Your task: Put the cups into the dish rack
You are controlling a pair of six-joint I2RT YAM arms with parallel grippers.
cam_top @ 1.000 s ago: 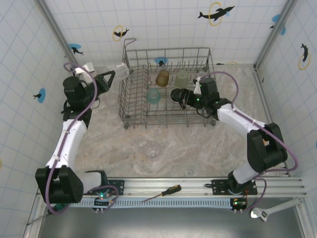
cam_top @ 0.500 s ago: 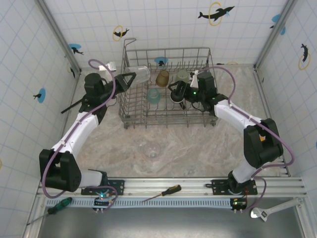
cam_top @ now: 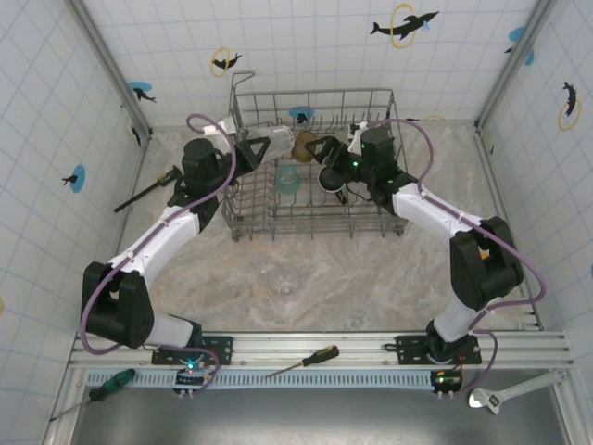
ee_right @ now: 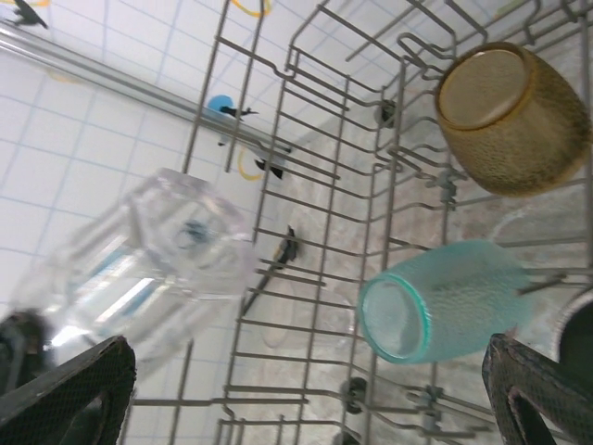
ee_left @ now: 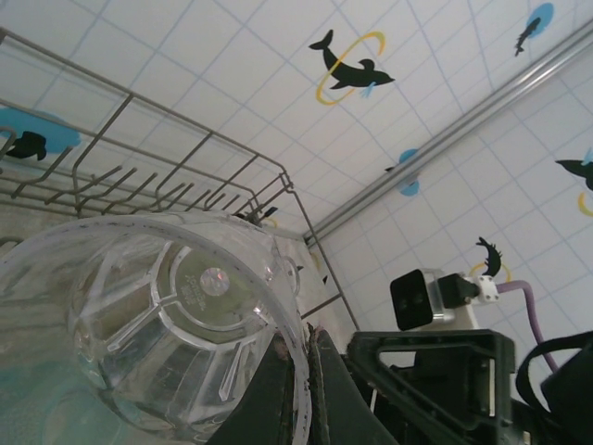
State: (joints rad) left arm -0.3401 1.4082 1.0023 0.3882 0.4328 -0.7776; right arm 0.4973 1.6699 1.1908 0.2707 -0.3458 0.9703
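Judging from above, what is the left tool (cam_top: 260,148) busy with?

— It is pinched shut on the rim of a clear faceted plastic tumbler (ee_left: 176,315), one finger inside the mouth and one outside. The tumbler hangs on its side over the far left part of the big grey wire dish rack (cam_top: 278,95), not yet seated.

And the right tool (ee_right: 306,399)?

— Its fingers are spread wide with nothing between them, hovering over the rack's middle near the dark mug (cam_top: 334,178).

How should the clear one go in?

— I'd turn it mouth-down and lower it over a free pair of upright tines (ee_right: 278,250), keeping clear of the amber pebbled tumbler (ee_right: 514,116) and the frosted blue-green tumbler (ee_right: 445,301) already lying in the rack. A rim pinch on smooth plastic looks liable to slip, so a slow tilt seems wise, and the fingers should part only once the wires carry it.

Anything left?

— Another clear tumbler (cam_top: 283,281) stands alone on the marbled table (cam_top: 371,269), well apart from the rack. Thin, rigid and light, it will probably skid if nudged.
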